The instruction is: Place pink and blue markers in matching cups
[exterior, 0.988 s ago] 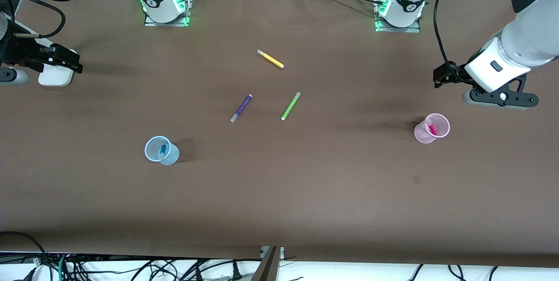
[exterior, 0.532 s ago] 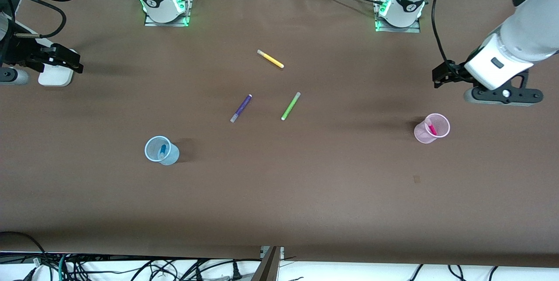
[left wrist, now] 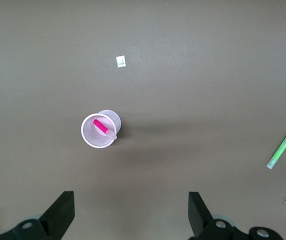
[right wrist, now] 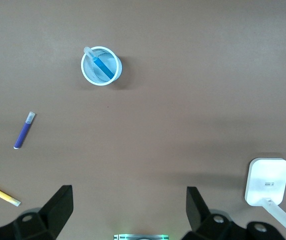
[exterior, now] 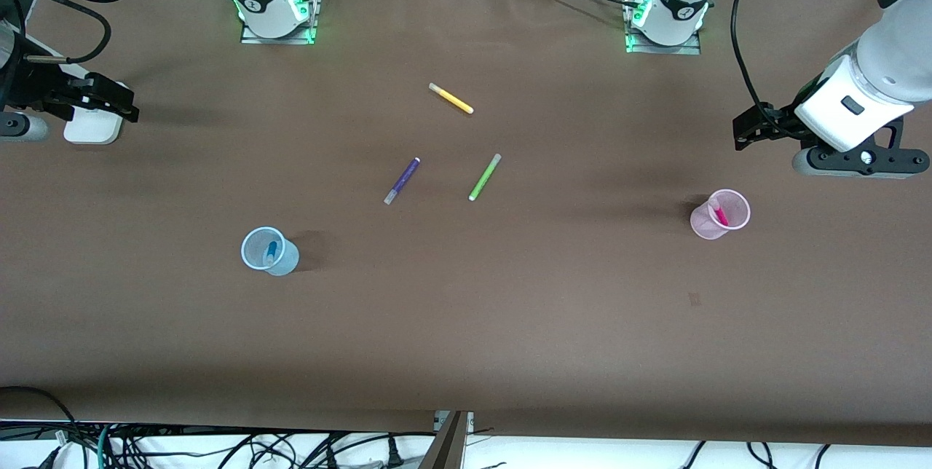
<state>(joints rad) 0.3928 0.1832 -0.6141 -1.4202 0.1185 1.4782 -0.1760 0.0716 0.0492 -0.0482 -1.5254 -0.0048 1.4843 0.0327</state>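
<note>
1. On the brown table (exterior: 510,323), 2 small translucent cups stand upright and well apart: the blue cup (exterior: 268,251) toward the right arm's end, the pink cup (exterior: 719,214) toward the left arm's end.
2. The blue marker (right wrist: 102,67) leans inside the blue cup; the pink marker (left wrist: 101,126) leans inside the pink cup.
3. Between the cups, farther from the front camera, 3 loose pens lie flat and apart: a purple pen (exterior: 402,180), a lime-green pen (exterior: 485,177) beside it, and a yellow pen (exterior: 451,98) farther off still.
4. Nothing lies against either cup.
5. The left gripper (left wrist: 131,212) hangs above the table near the pink cup, fingers spread apart and empty.
6. The right gripper (right wrist: 128,210) hangs at the right arm's end, fingers likewise spread and empty, beside a white box (exterior: 91,125).
7. Both wrist views cut the fingers off at the frame edge.
8. A small white scrap (left wrist: 121,61) lies near the pink cup; what it is cannot be made out.
</note>
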